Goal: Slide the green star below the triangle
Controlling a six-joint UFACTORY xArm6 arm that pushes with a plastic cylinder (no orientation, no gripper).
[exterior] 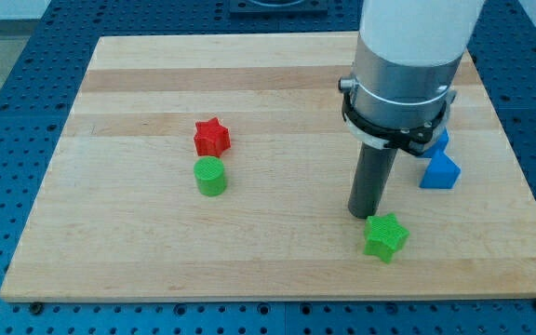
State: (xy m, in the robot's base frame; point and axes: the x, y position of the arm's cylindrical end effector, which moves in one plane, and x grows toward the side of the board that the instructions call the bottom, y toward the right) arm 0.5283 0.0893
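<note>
The green star (385, 235) lies near the board's bottom edge, right of centre. My tip (361, 214) rests on the board just to the star's upper left, touching or nearly touching it. The blue triangle (439, 171) sits up and to the right of the star, near the board's right side. Another blue block (438, 141) shows just above the triangle, partly hidden behind the arm.
A red star (212, 137) and a green cylinder (210, 176) stand close together left of centre. The wooden board (110, 251) lies on a blue perforated table. The arm's wide grey body (408, 56) covers the board's upper right.
</note>
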